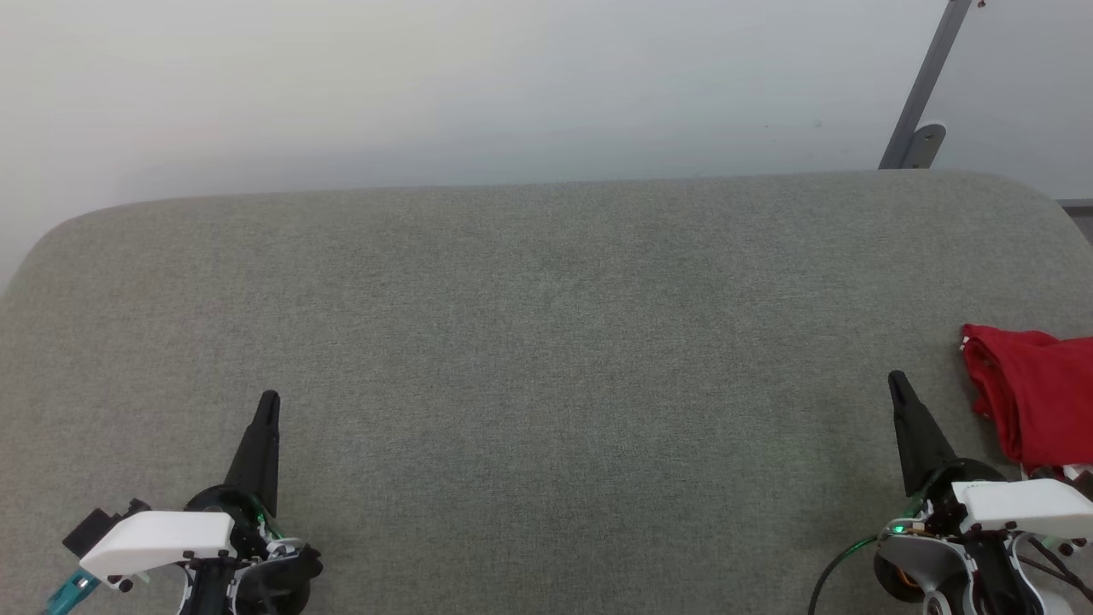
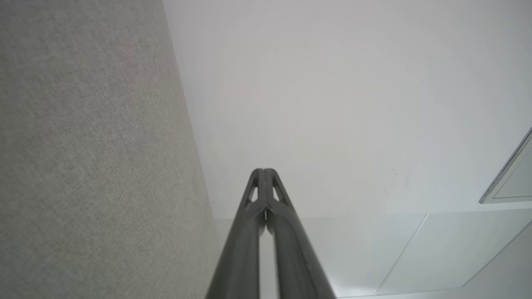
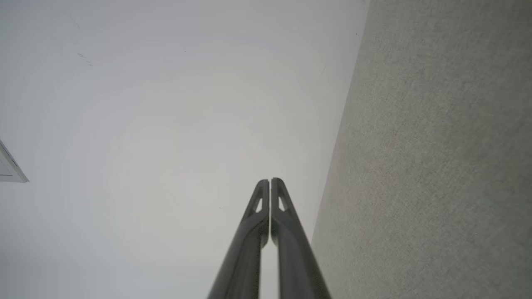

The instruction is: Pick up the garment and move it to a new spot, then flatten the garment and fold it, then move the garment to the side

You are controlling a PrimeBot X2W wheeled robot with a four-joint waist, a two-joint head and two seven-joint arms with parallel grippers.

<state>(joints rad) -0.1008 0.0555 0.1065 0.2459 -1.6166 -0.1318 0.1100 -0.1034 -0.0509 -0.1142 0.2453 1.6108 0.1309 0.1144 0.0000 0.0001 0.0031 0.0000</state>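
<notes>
The garment (image 1: 1037,397) is a red bundle lying folded in layers at the right edge of the grey fabric table (image 1: 546,342), partly cut off by the frame; a bit of white trim shows at its corner. My right gripper (image 1: 897,380) is shut and empty, its tip just left of the garment and apart from it. At the lower left my left gripper (image 1: 269,400) is shut too, holding nothing. In the wrist views the left gripper (image 2: 263,171) and the right gripper (image 3: 269,181) each show two dark fingers pressed together, pointing past the table at the wall.
A pale wall (image 1: 512,77) rises behind the table's far edge. A grey metal post with a bracket (image 1: 918,128) stands at the back right corner. The table has rounded corners at the far left and far right.
</notes>
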